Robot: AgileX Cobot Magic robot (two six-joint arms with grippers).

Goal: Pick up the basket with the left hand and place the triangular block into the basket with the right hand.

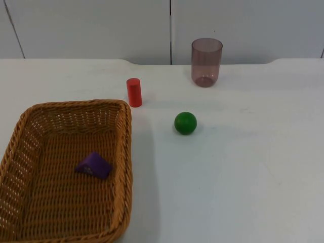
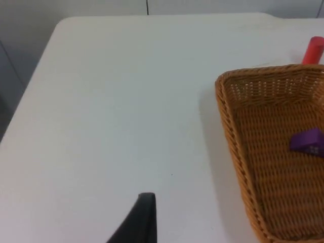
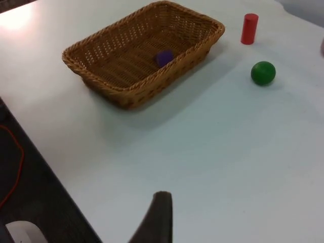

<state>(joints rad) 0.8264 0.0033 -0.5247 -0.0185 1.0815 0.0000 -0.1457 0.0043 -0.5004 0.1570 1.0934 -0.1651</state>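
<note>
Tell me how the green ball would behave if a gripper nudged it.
The green ball looks round and smooth, so it would probably roll freely on the flat white table at a light touch. Nothing stands close beside it; it might run far. Its smooth, faintly shiny surface suggests it could slip from between two flat fingers unless gripped across its middle.
</note>
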